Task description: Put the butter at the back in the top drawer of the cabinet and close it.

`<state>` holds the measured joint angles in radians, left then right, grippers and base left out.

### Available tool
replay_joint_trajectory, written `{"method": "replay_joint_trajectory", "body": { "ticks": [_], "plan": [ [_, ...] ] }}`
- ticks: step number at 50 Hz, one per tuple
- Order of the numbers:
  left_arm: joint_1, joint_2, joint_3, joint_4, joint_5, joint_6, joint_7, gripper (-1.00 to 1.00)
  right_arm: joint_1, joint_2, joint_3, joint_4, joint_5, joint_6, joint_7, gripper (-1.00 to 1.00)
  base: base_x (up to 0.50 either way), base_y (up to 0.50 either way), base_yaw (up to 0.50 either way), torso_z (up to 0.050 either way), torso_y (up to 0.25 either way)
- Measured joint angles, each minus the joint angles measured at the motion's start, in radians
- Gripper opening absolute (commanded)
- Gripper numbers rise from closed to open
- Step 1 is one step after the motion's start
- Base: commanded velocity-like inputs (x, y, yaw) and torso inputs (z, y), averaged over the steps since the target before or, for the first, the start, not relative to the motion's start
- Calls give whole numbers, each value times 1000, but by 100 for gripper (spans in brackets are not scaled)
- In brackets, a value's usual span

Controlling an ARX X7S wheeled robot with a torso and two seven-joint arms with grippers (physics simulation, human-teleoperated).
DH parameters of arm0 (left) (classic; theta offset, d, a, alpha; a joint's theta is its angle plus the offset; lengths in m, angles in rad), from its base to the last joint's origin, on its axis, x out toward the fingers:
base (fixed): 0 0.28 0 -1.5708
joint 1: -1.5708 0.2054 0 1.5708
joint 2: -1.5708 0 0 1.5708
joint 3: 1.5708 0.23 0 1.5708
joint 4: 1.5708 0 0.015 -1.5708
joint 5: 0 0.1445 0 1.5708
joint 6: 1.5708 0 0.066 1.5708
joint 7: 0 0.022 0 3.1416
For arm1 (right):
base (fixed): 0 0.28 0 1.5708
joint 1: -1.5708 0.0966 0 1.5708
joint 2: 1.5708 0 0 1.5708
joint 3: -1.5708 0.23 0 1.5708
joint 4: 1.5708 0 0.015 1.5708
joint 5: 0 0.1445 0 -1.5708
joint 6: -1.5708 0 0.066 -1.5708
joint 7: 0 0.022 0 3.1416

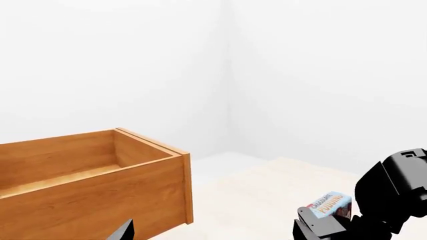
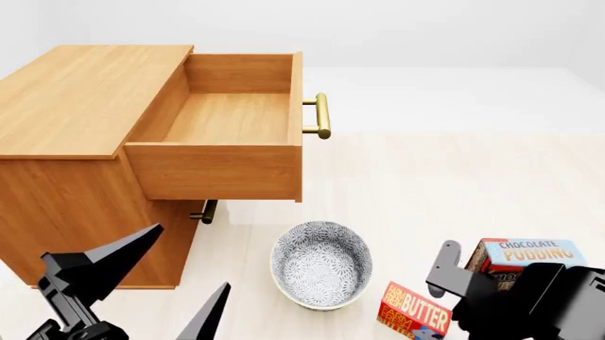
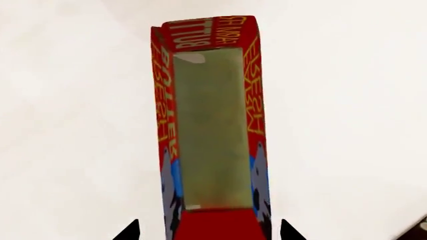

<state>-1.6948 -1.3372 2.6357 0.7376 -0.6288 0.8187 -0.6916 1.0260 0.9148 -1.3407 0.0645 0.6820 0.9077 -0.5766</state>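
The butter (image 2: 414, 312) is an orange-red carton lying on the floor at the front right, beside the bowl. In the right wrist view the butter (image 3: 210, 125) runs lengthwise between the two fingertips of my right gripper (image 3: 210, 232), which is open, with a gap on each side of the carton. The cabinet (image 2: 66, 106) stands at the left, and its top drawer (image 2: 232, 117) is pulled out and empty, brass handle (image 2: 321, 115) facing right. My left gripper (image 2: 189, 256) hangs open at the front left, below the drawer, holding nothing.
A patterned bowl (image 2: 321, 265) sits on the floor in front of the cabinet. A chocolate pudding box (image 2: 529, 253) stands behind my right arm (image 2: 520, 304). A lower drawer handle (image 2: 205, 212) pokes out under the open drawer.
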Motion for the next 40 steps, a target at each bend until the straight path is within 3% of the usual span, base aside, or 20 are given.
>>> {"method": "replay_joint_trajectory", "body": {
  "ticks": [35,36,40],
  "plan": [
    [25,0,-23,-6,-4,-2,3,100,-17,-61,28,96,-6,-57,26,100,0,0,0,0,0],
    [26,0,-24,-7,-4,-2,3,100,-17,-62,29,98,-6,-58,27,-100,0,0,0,0,0],
    [29,0,-26,-7,-4,-3,3,100,-22,-66,28,100,21,-54,20,-100,0,0,0,0,0]
  ]
}}
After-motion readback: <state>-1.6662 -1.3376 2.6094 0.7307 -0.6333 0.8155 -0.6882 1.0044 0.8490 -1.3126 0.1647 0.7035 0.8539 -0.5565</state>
